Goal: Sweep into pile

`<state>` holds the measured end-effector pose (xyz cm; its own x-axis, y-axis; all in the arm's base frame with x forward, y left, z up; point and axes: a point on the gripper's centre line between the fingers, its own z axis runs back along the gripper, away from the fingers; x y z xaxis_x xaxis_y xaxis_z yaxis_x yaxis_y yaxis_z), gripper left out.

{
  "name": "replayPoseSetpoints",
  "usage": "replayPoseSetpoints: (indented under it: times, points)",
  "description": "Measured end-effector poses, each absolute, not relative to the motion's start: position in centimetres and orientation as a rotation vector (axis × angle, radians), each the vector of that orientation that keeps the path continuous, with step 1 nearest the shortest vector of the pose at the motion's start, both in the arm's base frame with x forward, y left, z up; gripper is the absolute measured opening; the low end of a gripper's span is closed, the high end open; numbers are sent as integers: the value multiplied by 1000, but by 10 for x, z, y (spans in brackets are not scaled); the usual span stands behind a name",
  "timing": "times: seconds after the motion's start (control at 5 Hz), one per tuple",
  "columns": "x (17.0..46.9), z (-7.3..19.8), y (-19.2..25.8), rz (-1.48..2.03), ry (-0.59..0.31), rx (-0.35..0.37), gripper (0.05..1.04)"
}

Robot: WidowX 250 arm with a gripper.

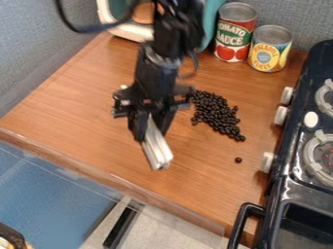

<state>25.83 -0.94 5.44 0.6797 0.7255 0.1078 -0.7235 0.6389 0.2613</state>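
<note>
The gripper [149, 133] hangs over the middle of the wooden counter, left of the dark beans, shut on a pale, flat-sided sweeping tool [156, 147] that slants down toward the counter's front. Black beans [216, 114] lie in an elongated heap to the gripper's right, running from upper left to lower right. One stray bean [238, 160] sits apart, below the heap. A gap separates the tool from the beans.
A red tomato can [234, 33] and a yellow pineapple can [269, 49] stand at the back. The black stove [286, 180] with white knobs borders the right side. Behind the arm are a white-rimmed container [127, 32] and something teal. The wooden counter [84, 146] has a clear-edged front.
</note>
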Motion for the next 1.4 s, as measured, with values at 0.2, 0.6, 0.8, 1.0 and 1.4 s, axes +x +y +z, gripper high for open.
replayPoseSetpoints:
  times: [0.2,0.6,0.8,1.0,1.4]
  points:
    - [260,43,-5,731,0,387,380]
    - [257,22,-25,437,114,375,380]
    - [261,26,-20,565,109,236,380]
    - [264,29,-7,647,91,110,380]
    - [266,27,3,754,94,36,741]
